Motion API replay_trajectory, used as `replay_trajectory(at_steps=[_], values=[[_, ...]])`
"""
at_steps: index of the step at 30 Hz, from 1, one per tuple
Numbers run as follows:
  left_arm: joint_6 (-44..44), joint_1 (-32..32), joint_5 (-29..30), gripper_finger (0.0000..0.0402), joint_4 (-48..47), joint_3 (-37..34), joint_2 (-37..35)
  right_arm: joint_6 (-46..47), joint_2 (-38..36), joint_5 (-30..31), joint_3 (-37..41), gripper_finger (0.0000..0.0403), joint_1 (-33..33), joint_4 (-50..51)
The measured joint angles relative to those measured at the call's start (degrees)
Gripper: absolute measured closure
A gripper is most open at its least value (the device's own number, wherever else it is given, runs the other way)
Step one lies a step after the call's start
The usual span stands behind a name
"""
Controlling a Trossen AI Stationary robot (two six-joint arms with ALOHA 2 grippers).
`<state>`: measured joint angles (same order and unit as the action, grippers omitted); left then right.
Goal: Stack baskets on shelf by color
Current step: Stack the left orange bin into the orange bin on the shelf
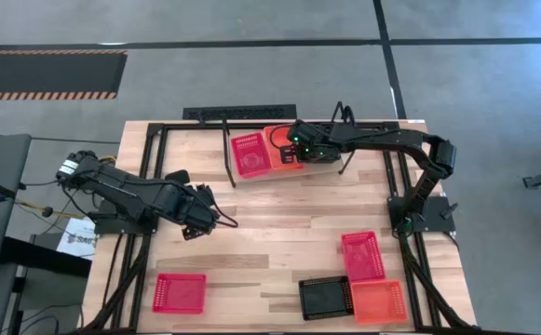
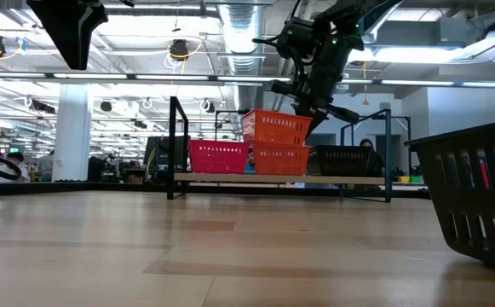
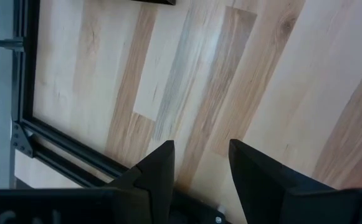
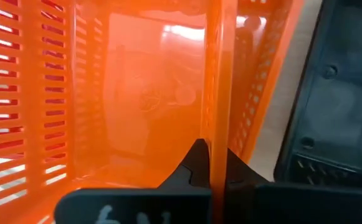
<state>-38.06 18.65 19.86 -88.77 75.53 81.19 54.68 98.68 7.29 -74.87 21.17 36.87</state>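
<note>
On the shelf (image 2: 213,176) at the table's far side stand a pinkish-red basket (image 2: 219,157), an orange basket (image 2: 281,159) and a black basket (image 2: 342,159). My right gripper (image 1: 294,141) is shut on a second orange basket (image 2: 274,128), which hangs tilted right over the orange one; whether the two touch I cannot tell. My left gripper (image 3: 200,149) stands open over bare wood at the table's left, holding nothing. My right gripper pinches one side wall (image 4: 217,124) of the orange basket at its rim, one finger inside the basket and one outside. The fingers slant down from the table's right. The basket hangs tilted below them, above the shelf's orange basket.
On the near part of the table lie a pinkish-red basket (image 1: 179,292) at the left, and a black basket (image 1: 324,298), an orange basket (image 1: 379,301) and another pinkish-red basket (image 1: 363,255) at the right. Bare wood lies in the middle.
</note>
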Motion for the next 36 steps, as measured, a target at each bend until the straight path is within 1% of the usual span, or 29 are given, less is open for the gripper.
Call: replay_trajectory(at_steps=[7, 10, 13, 17, 20, 22, 27, 33, 36], values=[[-0.02, 0.00, 0.36, 0.0261, 0.32, 0.02, 0.00, -1.15, -0.58, 0.12, -0.78, 0.0403, 1.93, 2.34], [0.02, 0.00, 0.78, 0.0261, 1.40, 0.01, 0.00, -1.14, -0.58, 0.78, -0.94, 0.0403, 1.87, 1.83], [0.41, 0.02, 1.55, 0.0261, 1.50, 0.00, 0.00, -0.62, -0.59, 3.08, -0.94, 0.0403, 1.20, 1.93], [1.38, 0.02, 1.90, 0.0261, 1.75, 0.02, 0.00, 0.71, -0.60, 4.30, -0.94, 0.0403, 0.58, 2.11], [1.96, 0.01, 1.92, 0.0261, 1.75, 0.01, 0.00, 2.28, -0.60, 8.59, -0.94, 0.0403, -0.34, 2.24], [2.41, 0.01, 1.97, 0.0261, 1.75, 0.02, 0.01, 3.54, -0.60, 10.42, -0.94, 0.0403, -0.96, 2.19], [3.10, 0.00, 1.97, 0.0261, 1.75, 0.02, 0.02, 6.29, -0.60, 10.73, -0.94, 0.0403, -1.66, 2.14], [3.34, 0.01, 1.97, 0.0261, 1.75, 0.02, 0.02, 9.75, -0.60, 13.63, -0.94, 0.0403, -3.24, 2.16], [4.25, 0.01, 1.97, 0.0261, 1.75, 0.02, 0.02, 10.64, -0.60, 13.79, -0.94, 0.0403, -3.82, 2.18]])
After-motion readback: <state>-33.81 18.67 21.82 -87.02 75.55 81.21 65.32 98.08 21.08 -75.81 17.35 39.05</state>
